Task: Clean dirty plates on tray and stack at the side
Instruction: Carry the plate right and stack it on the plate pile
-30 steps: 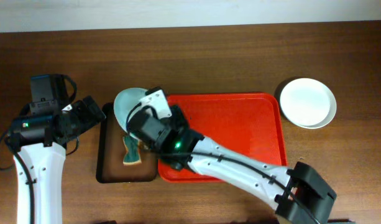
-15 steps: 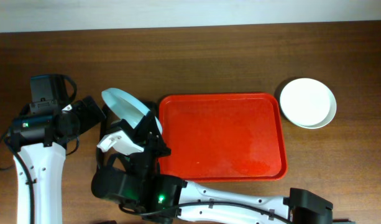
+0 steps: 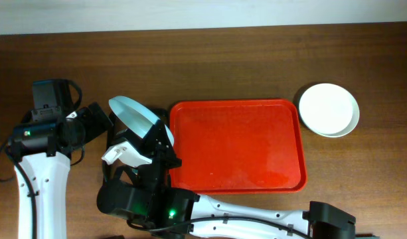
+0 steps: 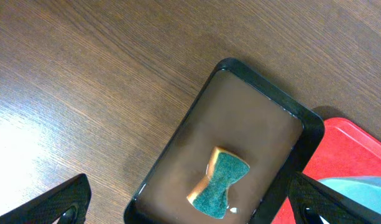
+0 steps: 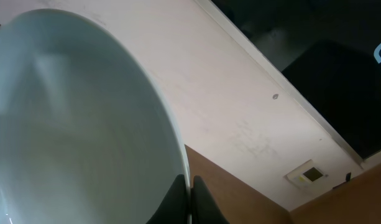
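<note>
My right gripper (image 3: 158, 141) is shut on the rim of a pale mint-white plate (image 3: 133, 118) and holds it tilted on edge, raised above the left end of the red tray (image 3: 236, 146). In the right wrist view the plate (image 5: 78, 124) fills the left side and the fingers (image 5: 190, 194) pinch its rim. No smear shows on it. Other plates (image 3: 328, 109) lie stacked on the table right of the red tray, which holds nothing. My left gripper (image 3: 102, 123) is open and empty, just left of the held plate; in its wrist view the jaws (image 4: 193, 198) hang over the black tray.
A small black tray (image 4: 274, 90) with a brown bottom holds a green and yellow sponge (image 4: 221, 185), beside the red tray's corner (image 4: 358, 146). In the overhead view my right arm hides most of it.
My right arm swung back and lifted the plate off the black tray, tipping it up on edge. Over the last half second it barely moved. The left arm stayed still.
</note>
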`<act>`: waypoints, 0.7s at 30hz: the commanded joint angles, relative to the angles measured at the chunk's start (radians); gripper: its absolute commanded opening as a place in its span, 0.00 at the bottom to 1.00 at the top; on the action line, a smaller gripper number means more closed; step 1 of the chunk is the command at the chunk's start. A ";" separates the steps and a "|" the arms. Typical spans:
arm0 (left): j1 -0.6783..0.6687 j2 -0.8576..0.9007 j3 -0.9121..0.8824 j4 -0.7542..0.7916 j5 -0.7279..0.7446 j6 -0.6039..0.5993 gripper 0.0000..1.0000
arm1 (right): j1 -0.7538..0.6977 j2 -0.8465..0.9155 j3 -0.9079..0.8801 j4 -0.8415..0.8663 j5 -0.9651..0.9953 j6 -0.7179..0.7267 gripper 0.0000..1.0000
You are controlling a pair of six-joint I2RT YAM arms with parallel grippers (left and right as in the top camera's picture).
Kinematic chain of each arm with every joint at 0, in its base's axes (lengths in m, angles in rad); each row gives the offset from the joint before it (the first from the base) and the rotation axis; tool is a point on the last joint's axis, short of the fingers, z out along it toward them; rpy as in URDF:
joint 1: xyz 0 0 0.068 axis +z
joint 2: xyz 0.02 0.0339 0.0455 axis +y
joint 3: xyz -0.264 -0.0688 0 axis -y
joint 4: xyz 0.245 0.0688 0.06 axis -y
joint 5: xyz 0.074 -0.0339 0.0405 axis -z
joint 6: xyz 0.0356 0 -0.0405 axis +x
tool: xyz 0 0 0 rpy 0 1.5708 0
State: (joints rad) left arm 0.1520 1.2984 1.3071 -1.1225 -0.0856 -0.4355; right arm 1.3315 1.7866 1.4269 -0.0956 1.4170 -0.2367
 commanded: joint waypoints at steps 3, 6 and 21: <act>0.002 -0.002 0.002 -0.001 0.000 -0.009 0.99 | -0.040 -0.024 0.014 -0.015 -0.124 0.084 0.04; 0.002 -0.002 0.002 -0.001 0.000 -0.009 0.99 | -0.131 -0.024 0.014 -0.211 -0.319 0.363 0.04; 0.002 -0.002 0.002 -0.001 0.000 -0.009 0.99 | -1.201 -0.108 0.014 -0.780 -1.283 0.766 0.04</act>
State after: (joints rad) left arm 0.1520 1.2987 1.3071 -1.1221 -0.0860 -0.4355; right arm 0.2630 1.7023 1.4349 -0.8398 0.1596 0.5232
